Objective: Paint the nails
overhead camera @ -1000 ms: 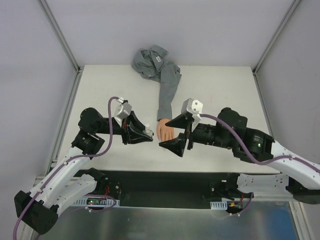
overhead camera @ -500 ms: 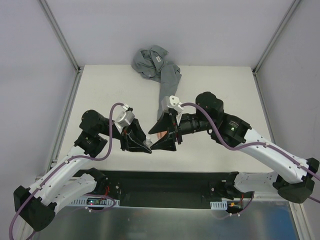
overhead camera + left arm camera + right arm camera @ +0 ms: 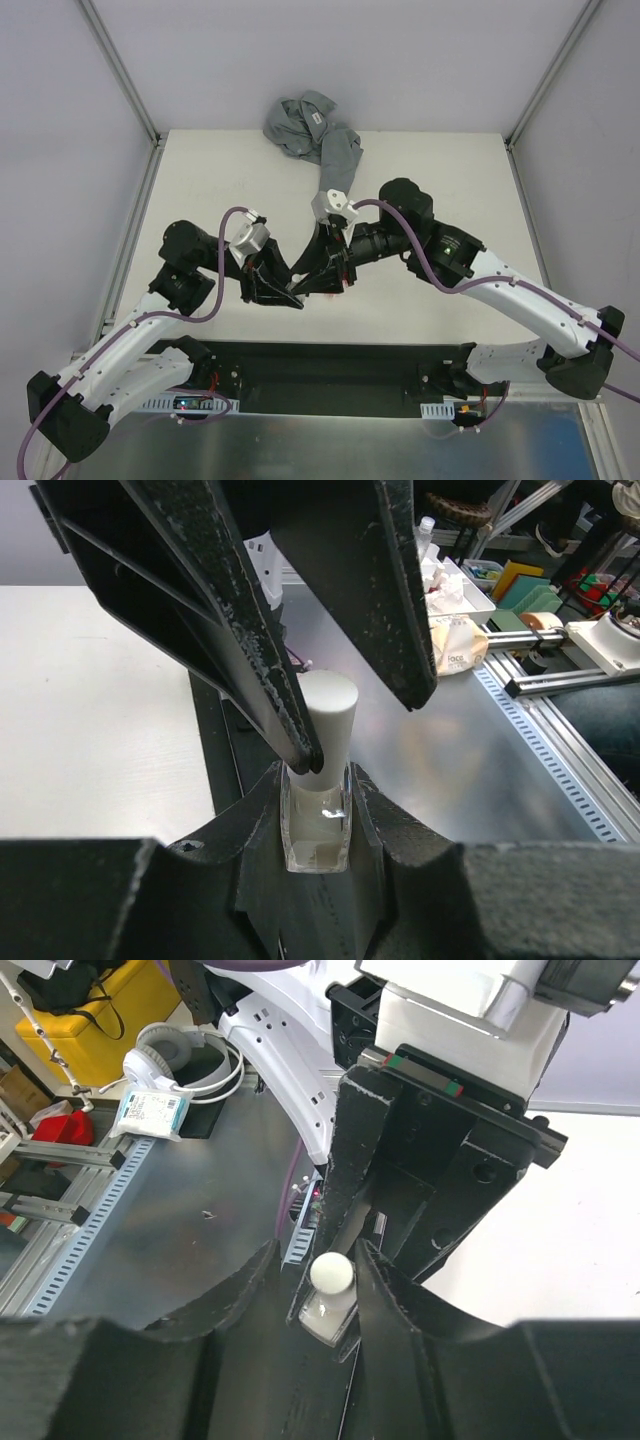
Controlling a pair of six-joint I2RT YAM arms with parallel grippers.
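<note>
We're watching the L claw (image 3: 318, 802) clamping tight on a small clear bottle (image 3: 317, 830), its white cap (image 3: 330, 715) sticking up. The R claw (image 3: 320, 1250) is straddling that cap w/ jaws apart: one finger (image 3: 250, 650) is touching it, the other is hanging clear at the cap's 2 o'clock in the L wrist view. Both are meeting toward the table's (image 3: 200, 170) 6 o'clock edge. The nails? We're not seeing them. The mannequin hand (image 3: 337, 288) is lying mostly hidden under the claws, w/ its grey sleeve (image 3: 336, 165) running off to 12.

Built as white-shelled, black-jointed left arm (image 3: 120, 345) and right arm (image 3: 530, 305); strung with looping purple cables (image 3: 221, 225); tipped with scuffed matte-black left claw (image 3: 318, 810) and right claw (image 3: 331, 1278).
</note>
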